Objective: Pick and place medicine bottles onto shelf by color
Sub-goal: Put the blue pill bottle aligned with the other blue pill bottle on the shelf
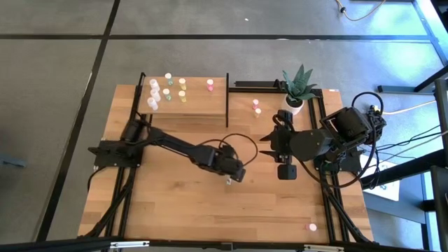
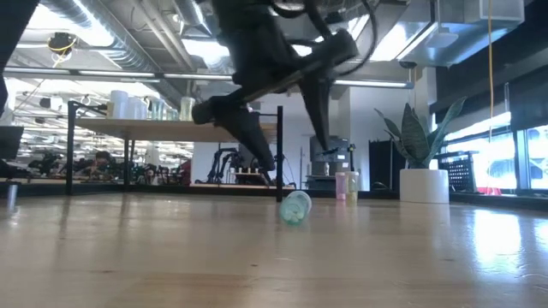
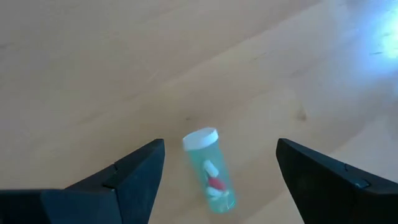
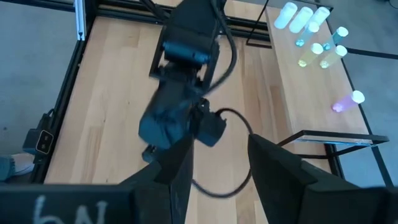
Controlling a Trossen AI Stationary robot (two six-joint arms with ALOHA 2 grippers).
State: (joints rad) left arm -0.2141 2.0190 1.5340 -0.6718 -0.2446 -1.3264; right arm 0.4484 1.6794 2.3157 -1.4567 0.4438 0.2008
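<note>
My left tool (image 3: 214, 180) hangs spread apart over the toppled green bottle (image 3: 211, 173), its long axis running lengthwise between my fingers.

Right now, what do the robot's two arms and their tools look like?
Both arms are dark, nearly black, built of blocky jointed segments with black cables looping loose alongside. The left tool ends in two flat, wedge-shaped black fingers. The right tool has the same angular dark fingers, and white handwritten marks show on its body. The right arm's base is a bulky black block trailing several cables.
</note>
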